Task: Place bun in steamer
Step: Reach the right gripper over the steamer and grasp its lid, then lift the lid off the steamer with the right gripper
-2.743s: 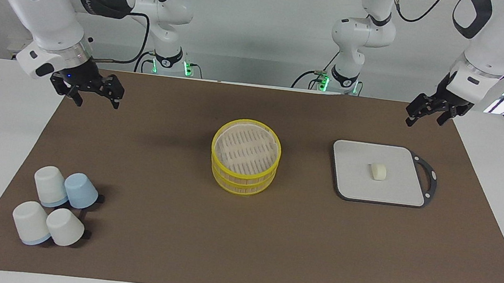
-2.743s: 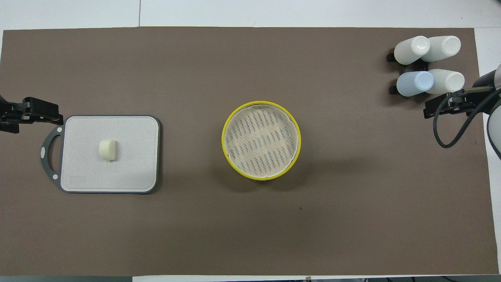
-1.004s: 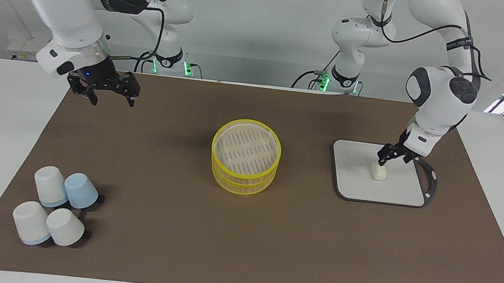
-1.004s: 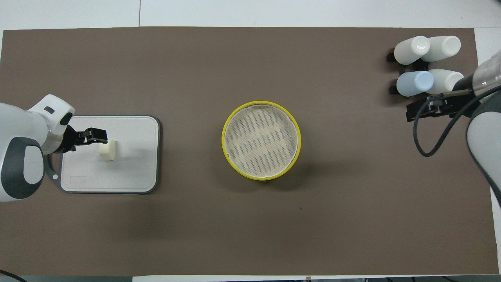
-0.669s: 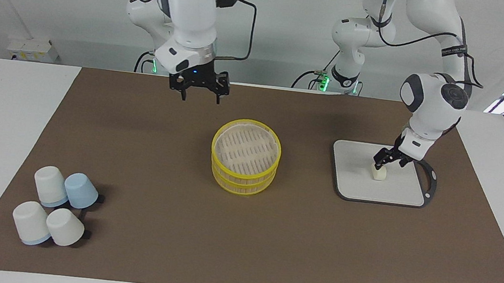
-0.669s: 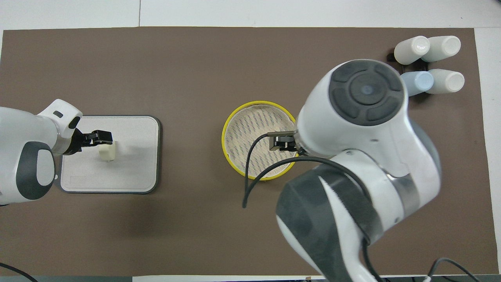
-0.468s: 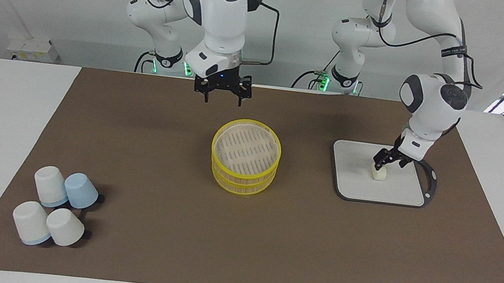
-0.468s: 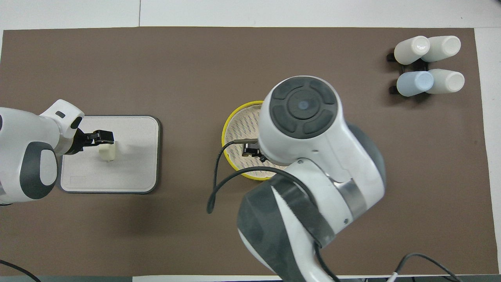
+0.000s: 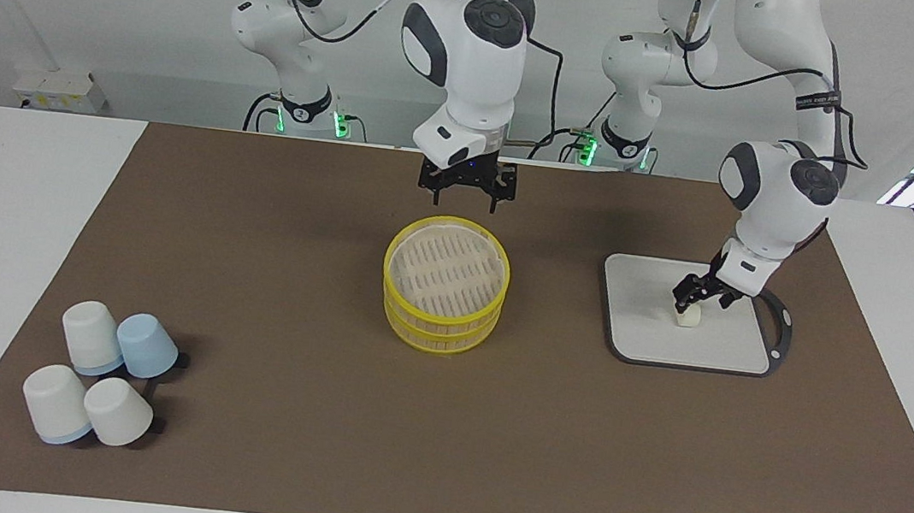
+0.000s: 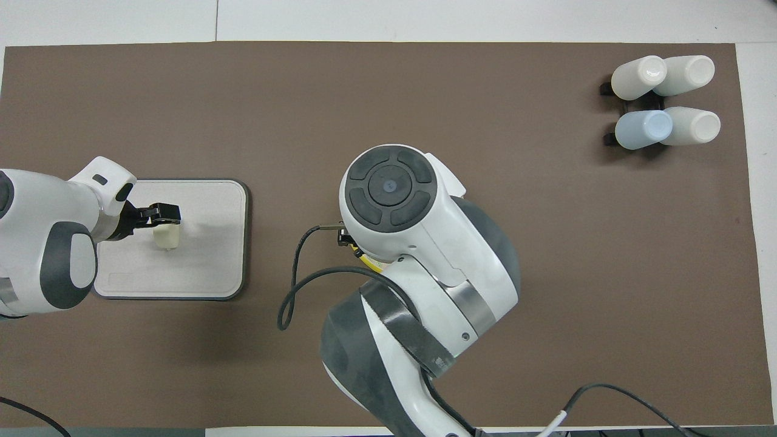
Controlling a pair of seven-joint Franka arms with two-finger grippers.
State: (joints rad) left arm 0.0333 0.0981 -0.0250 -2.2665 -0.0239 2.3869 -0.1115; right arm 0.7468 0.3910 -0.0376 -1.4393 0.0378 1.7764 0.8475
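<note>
Brown matting spreads under the yellow-rimmed steamer; the right gripper has swung in above it, fingers spread and empty; toward the left arm's end, the left gripper has dropped open-jawed around the bun on the grey board, so pickup looks imminent.

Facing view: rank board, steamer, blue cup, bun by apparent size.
1. board, widest footprint.
2. steamer, narrower but taller.
3. blue cup; it sits closer to the camera, so it looks a bit inflated.
4. bun, smallest, partly covered by the open left gripper.
</note>
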